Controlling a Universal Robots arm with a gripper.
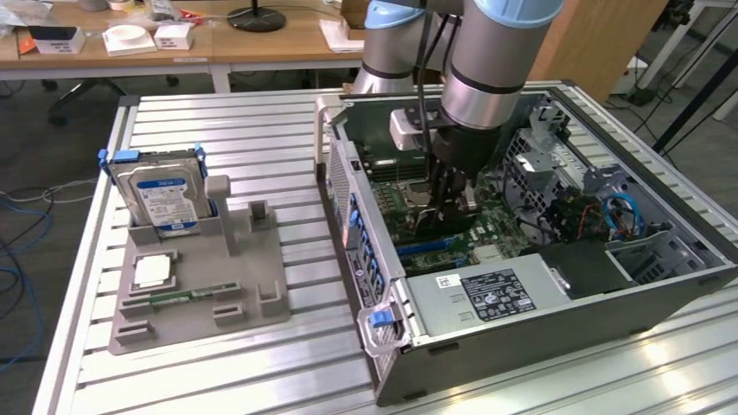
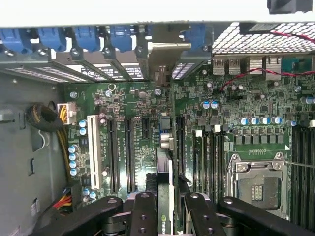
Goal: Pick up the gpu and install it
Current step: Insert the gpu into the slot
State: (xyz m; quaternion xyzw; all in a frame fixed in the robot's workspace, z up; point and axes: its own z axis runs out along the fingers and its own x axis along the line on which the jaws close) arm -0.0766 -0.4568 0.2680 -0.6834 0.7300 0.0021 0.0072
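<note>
My gripper [image 1: 448, 201] reaches down into the open computer case [image 1: 381, 207], just above the green motherboard [image 1: 490, 233]. In the wrist view the gripper [image 2: 167, 209] is shut on the gpu [image 2: 164, 187]. The card stands on edge between the black fingers [image 2: 143, 214], with a green logo on its near edge. Its silver end bracket [image 2: 166, 54] reaches the rear slot openings under the blue latches [image 2: 120, 37]. The card lines up over a long black slot between the other expansion slots [image 2: 129, 152]; I cannot tell whether it is seated.
A grey holder [image 1: 259, 298] on the slatted table at the exterior view's left carries a blue-labelled hard drive [image 1: 165, 194], a small chip [image 1: 151, 271] and a narrow green memory stick [image 1: 173, 299]. The case holds a power supply [image 1: 490, 294], a drive cage [image 1: 542, 160] and cables [image 1: 620, 216].
</note>
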